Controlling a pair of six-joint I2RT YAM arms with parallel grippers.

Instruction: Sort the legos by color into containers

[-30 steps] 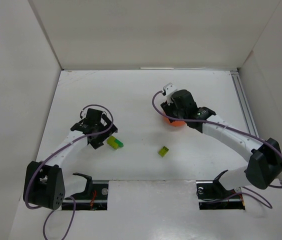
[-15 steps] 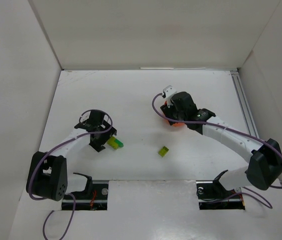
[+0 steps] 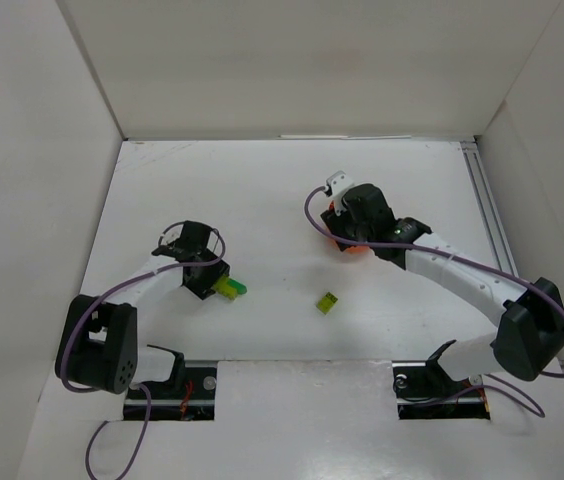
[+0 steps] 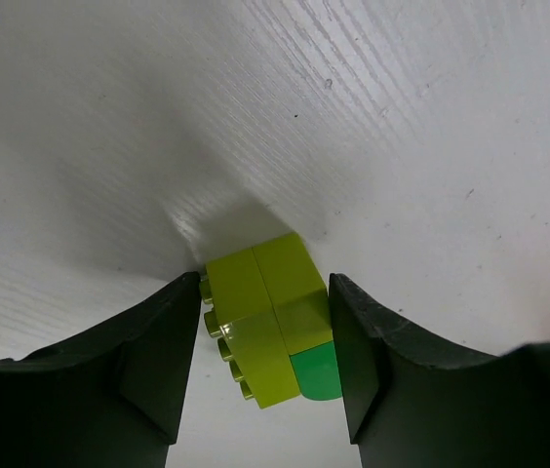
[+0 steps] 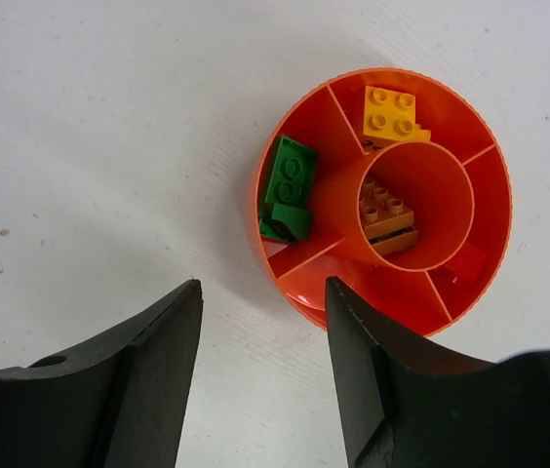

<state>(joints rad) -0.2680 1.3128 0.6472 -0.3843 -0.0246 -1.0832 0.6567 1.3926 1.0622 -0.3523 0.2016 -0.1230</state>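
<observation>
- L gripper (image 4: 265,283): I see both fingers pressed against opposite sides of the lime brick cluster (image 4: 260,327), which has a green piece at one end. Cluster rests on table (image 4: 402,117), front-left area.
- R gripper (image 5: 263,285): jaws apart, nothing betw. them. It hovers just beside the orange dish (image 5: 392,302), right of ctr.
- Dish contents, per R wrist view:
  - green bricks (image 5: 288,190) in left compartment
  - yellow brick (image 5: 392,112) in top compartment
  - brown bricks (image 5: 387,219) in central cup (image 5: 441,205)
  - red brick (image 5: 465,263) in lower-right compartment
- One loose lime brick (image 3: 327,302) lies on table betw. the arms, apart from both grippers.
</observation>
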